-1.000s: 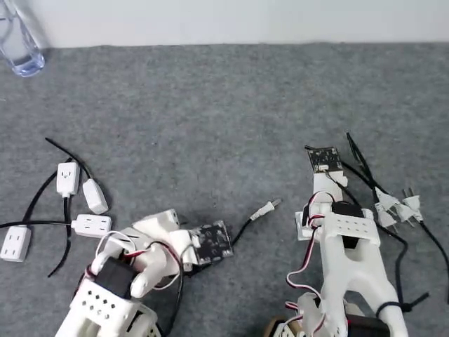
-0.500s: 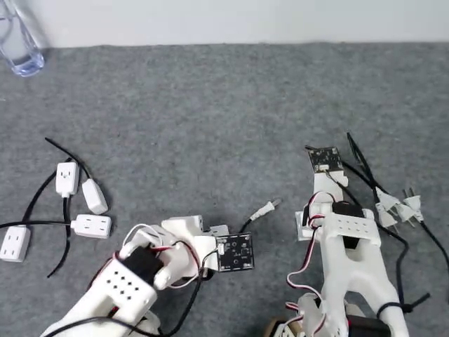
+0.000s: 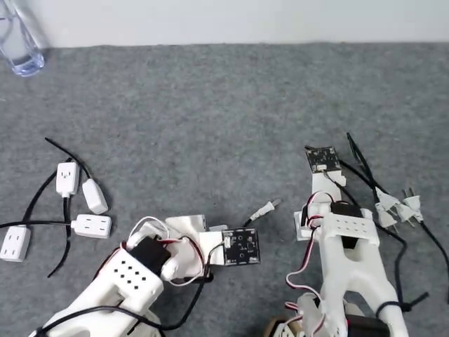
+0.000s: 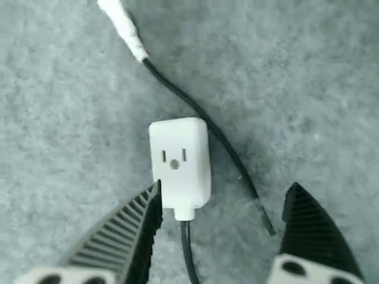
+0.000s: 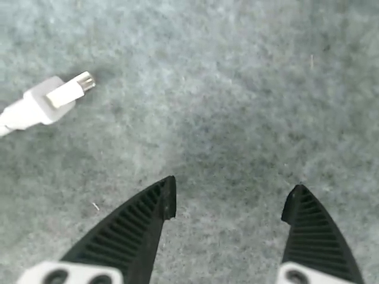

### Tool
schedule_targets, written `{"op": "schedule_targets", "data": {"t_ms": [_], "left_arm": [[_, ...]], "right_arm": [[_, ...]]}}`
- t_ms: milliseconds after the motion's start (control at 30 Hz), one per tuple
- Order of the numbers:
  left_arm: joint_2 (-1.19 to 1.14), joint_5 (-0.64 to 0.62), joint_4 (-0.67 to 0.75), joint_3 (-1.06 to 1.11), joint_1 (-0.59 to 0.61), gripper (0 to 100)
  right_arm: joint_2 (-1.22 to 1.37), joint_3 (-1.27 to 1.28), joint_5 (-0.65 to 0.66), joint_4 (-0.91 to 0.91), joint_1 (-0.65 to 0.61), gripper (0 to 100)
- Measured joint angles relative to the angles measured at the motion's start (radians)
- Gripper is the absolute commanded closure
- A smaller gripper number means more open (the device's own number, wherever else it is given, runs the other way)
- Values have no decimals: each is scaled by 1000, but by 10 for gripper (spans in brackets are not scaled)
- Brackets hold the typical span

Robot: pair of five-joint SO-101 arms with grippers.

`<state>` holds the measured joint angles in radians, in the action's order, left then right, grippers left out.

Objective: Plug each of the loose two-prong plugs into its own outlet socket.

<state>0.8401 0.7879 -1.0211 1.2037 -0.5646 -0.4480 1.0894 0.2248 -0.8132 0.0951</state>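
Left gripper (image 4: pixel 225 187) hung wide open over the white socket (image 4: pixel 179 163), which sat off-centre in the gap, so I'd have shifted sideways to centre it before squeezing, while the right gripper (image 5: pixel 234 184), also open, hovered near the loose plug (image 5: pixel 50 100) on the carpet (image 5: pixel 249 71).

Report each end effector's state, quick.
Left end effector: open, holding nothing, above an outlet socket.
Right end effector: open, holding nothing.
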Motion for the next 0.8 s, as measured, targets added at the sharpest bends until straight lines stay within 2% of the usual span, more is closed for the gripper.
{"op": "schedule_targets", "data": {"t_ms": [267, 633, 800], "left_arm": [[37, -2, -49, 14, -55, 687], [37, -2, 31, 32, -46, 687], [37, -2, 52, 32, 0, 687]], "right_arm": [[0, 0, 2, 0, 2, 703], [0, 0, 2, 0, 0, 703], [0, 0, 2, 0, 0, 703]]}}
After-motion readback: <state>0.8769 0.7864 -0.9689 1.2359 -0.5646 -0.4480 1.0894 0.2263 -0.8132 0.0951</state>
